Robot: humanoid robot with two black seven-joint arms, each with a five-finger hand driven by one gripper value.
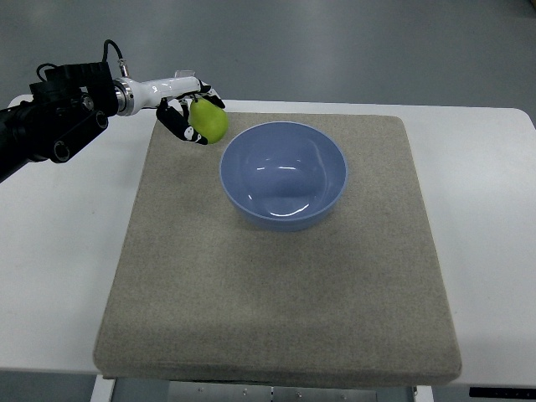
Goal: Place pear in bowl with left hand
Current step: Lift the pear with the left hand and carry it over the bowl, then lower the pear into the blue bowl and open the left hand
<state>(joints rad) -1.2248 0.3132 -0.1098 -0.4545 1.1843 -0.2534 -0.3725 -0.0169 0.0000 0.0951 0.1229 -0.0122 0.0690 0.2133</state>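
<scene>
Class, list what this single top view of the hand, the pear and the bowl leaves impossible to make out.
1. Top view: the far side of the pear, hidden by its own body and the left hand.
2. Top view: the left arm's upper part, cut off by the left edge.
3. Top view: the mat under the bowl, covered by the bowl.
4. The right hand is out of frame.

Green pear (pixel 209 121) held just left of the empty blue bowl (pixel 283 174).
</scene>
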